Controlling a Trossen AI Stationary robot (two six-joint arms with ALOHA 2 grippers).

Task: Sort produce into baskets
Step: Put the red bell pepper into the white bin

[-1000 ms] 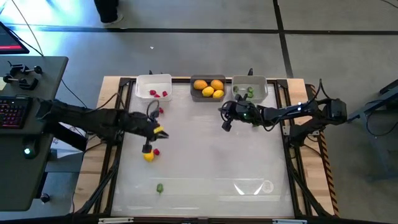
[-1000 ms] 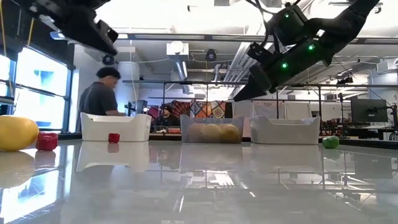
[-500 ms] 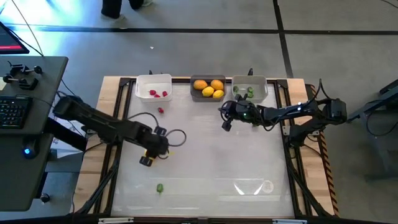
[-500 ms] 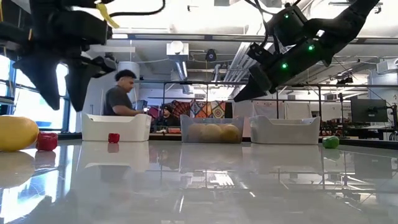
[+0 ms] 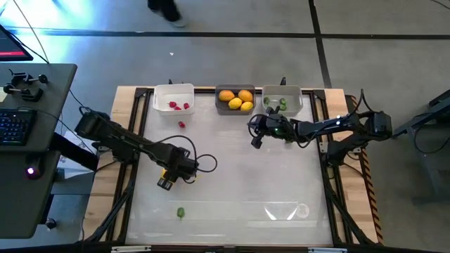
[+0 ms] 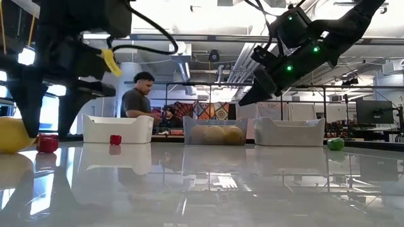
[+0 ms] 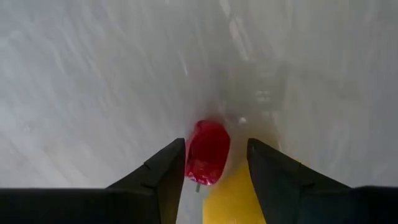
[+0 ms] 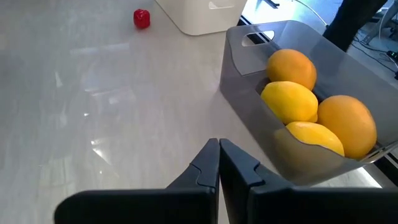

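Since a second ago the left gripper [image 7: 214,163] has swung down, jaws apart astride a red berry [image 7: 207,151] beside a loose lemon [image 7: 233,198], while the right gripper [image 8: 219,163] hovers closed by the part-filled dark grey basket [image 8: 249,81]; much stays unsorted.

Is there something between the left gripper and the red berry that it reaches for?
Nothing visible. In the left wrist view the red berry lies between the open fingers of the left gripper, with a yellow fruit close beside it.
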